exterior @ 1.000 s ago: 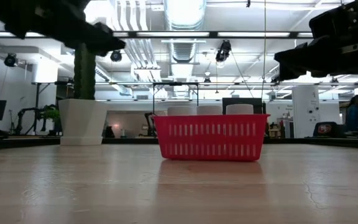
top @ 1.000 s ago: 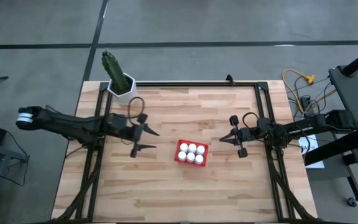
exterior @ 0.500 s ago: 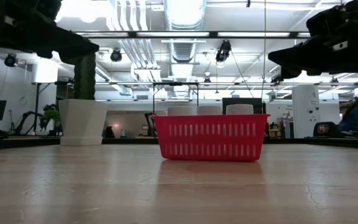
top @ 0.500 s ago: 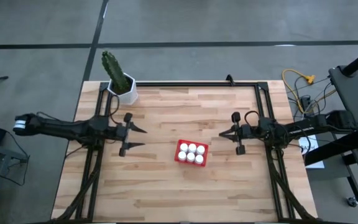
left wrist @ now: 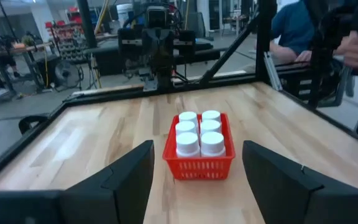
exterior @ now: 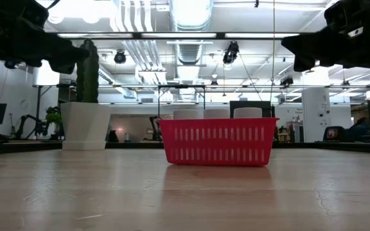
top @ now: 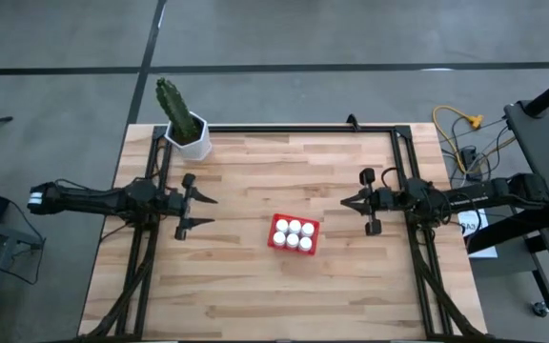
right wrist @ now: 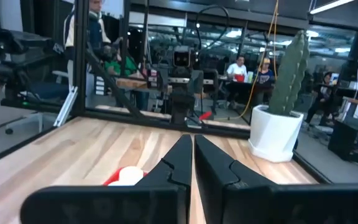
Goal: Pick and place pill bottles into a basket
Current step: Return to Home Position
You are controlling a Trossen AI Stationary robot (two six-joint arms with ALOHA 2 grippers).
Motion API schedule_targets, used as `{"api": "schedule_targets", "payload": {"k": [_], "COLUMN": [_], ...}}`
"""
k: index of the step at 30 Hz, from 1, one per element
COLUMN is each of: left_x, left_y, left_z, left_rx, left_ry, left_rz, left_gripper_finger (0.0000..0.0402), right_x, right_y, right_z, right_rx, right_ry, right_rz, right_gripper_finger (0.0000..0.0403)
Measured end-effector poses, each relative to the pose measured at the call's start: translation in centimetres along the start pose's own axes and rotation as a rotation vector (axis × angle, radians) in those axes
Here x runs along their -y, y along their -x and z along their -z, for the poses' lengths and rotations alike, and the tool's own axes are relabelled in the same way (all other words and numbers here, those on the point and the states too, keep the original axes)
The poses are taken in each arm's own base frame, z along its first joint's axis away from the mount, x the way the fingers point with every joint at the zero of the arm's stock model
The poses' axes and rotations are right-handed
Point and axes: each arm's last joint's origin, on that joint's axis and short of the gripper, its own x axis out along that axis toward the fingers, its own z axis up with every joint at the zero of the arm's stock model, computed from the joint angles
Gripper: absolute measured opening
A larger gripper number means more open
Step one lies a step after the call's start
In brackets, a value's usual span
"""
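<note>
The red basket (top: 294,233) stands on the wooden table a little right of centre, with several white-capped pill bottles (top: 294,234) upright inside it. The left wrist view shows them packed in rows (left wrist: 199,134) within the basket's mesh walls (left wrist: 199,168). My left gripper (top: 210,211) hovers level above the table, left of the basket, open and empty, pointing at it. My right gripper (top: 344,202) hovers right of the basket, shut and empty, its fingers (right wrist: 192,152) pressed together. In the low view the basket (exterior: 218,141) rests on its base.
A white pot with a green cactus (top: 185,122) stands at the table's far left corner. Black frame rails (top: 284,129) run along the table's far, left and right edges. People sit (left wrist: 303,31) beyond the table. Bare wood lies in front of the basket.
My left gripper has drawn back from the basket toward the table's left edge and sunk a little, staying open and empty. The basket and bottles have not moved.
</note>
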Motion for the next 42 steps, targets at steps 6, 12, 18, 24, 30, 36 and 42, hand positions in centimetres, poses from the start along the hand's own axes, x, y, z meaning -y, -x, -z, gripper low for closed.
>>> {"api": "schedule_targets", "payload": {"k": [6,12,18,24,30,36,42], "left_x": [0.0,0.0,-0.1,0.0,0.0,0.0,0.0], "left_y": [1.0,1.7,2.0,2.0,1.8,1.8,1.8], "left_z": [0.0,0.3,0.8,1.2,1.9,1.9,2.0], "left_rx": [0.004,-0.006,-0.031,-0.040,-0.064,-0.055,-0.057], "left_ry": [0.045,0.044,0.044,0.044,0.055,0.070,0.069], "left_rz": [-0.003,-0.040,-0.083,-0.084,-0.083,-0.085,-0.084], "left_gripper_finger": [0.0226,0.0226,0.0226,0.0226,0.0226,0.0226,0.0226], "right_x": [0.1,0.0,0.0,0.0,0.1,0.0,0.0], "right_y": [0.5,1.0,1.3,1.5,1.8,2.6,3.5], "right_z": [0.0,-0.1,0.2,0.7,0.1,-0.7,-1.2], "right_rx": [-0.030,-0.048,-0.096,-0.155,-0.104,-0.046,-0.001], "right_ry": [-0.020,-0.025,-0.025,-0.020,-0.012,0.016,0.026], "right_rz": [0.036,0.049,0.045,0.073,0.096,0.101,0.105], "right_gripper_finger": [0.0008,0.0008,0.0008,0.0008,0.0008,0.0008,0.0008]}}
